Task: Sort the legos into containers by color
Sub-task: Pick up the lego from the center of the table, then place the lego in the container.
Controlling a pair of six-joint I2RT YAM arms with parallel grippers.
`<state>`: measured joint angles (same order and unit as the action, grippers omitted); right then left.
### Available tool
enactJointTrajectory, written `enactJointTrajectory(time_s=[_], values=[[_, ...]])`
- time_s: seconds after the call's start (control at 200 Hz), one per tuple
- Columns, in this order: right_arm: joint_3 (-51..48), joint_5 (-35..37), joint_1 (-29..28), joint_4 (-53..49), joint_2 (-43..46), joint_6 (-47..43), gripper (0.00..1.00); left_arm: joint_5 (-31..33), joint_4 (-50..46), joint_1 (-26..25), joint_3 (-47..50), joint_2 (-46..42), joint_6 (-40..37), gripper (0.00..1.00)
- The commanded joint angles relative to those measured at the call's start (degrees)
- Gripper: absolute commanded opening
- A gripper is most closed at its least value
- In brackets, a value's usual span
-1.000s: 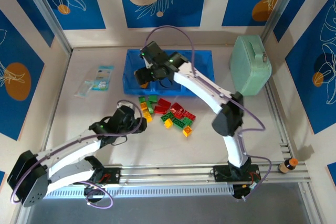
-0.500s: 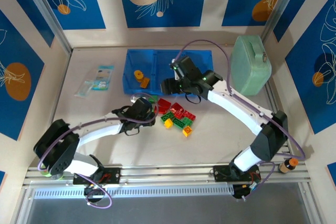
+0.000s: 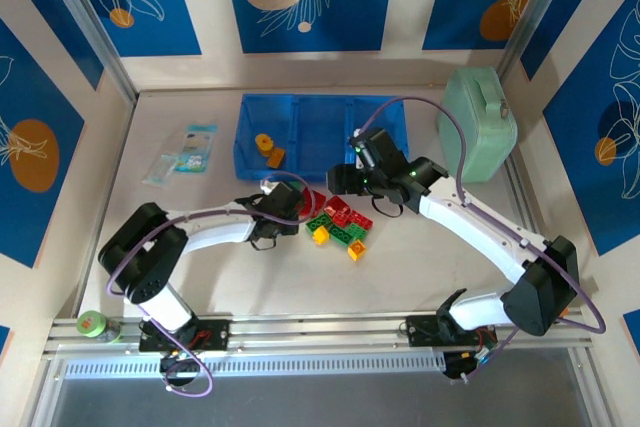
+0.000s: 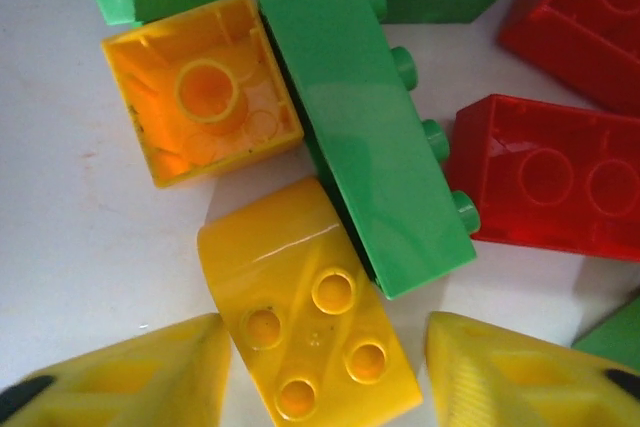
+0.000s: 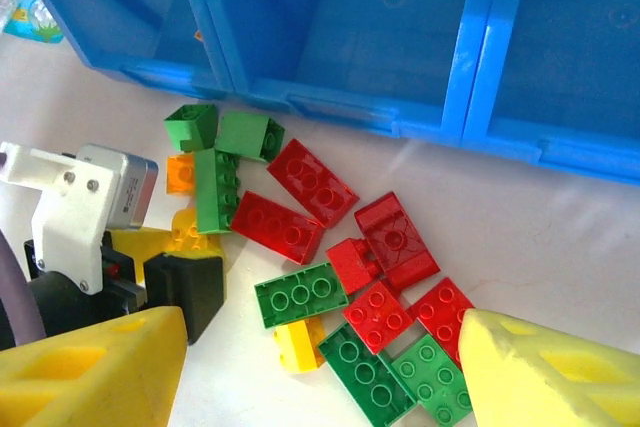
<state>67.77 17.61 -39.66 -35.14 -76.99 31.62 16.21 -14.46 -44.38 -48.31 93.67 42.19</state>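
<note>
The legos (image 3: 338,221) lie in a loose pile of red, green and yellow bricks in front of the blue containers (image 3: 322,117). Two orange pieces (image 3: 268,149) sit in the left bin. My left gripper (image 3: 285,205) is low at the pile's left edge, open. In its wrist view a curved yellow brick (image 4: 305,322) lies between the yellow fingertips (image 4: 130,377), with gaps either side. An orange hollow brick (image 4: 200,87) and a long green brick (image 4: 365,137) touch it. My right gripper (image 5: 322,337) hovers open over the pile, above a green brick (image 5: 300,294) and red bricks (image 5: 395,237).
A mint-green lidded case (image 3: 478,122) stands at the back right. A small packet (image 3: 185,152) lies left of the bins. A green-capped bottle (image 3: 90,325) and an orange-capped one (image 3: 548,315) sit by the front rail. The two arms are close together over the pile.
My right gripper left the left bin, where orange pieces now lie, and came back over the pile. My left arm reached forward and right to the pile's left edge.
</note>
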Motion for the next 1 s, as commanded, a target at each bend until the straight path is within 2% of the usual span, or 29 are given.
enactJointTrajectory(time_s=[0.0,0.255,0.525,0.63,0.785,0.996], values=[[-1.3,-1.4,0.2,1.1,2.4,1.6,0.73,1.5,-1.5,0.3,-1.3,1.0,-0.1,0.46],[-3.1,-1.1,0.5,1.2,4.1,2.0,0.72,2.5,-2.5,0.3,1.1,-1.4,0.1,0.31],[-4.1,-1.3,0.6,1.1,5.1,2.2,0.71,6.2,-7.9,0.5,1.3,-13.3,-1.3,0.3],[-5.0,-2.1,0.5,1.8,4.9,2.5,0.71,3.8,-7.5,3.3,-0.7,-15.3,-4.2,0.3],[-5.8,-2.3,-0.2,1.5,4.3,3.0,0.71,-0.1,-7.6,9.5,-7.8,-12.2,-9.1,0.3],[-7.7,-2.0,-0.8,0.9,6.2,3.7,0.71,-3.9,-8.2,15.9,-18.8,-2.6,-13.1,0.3]])
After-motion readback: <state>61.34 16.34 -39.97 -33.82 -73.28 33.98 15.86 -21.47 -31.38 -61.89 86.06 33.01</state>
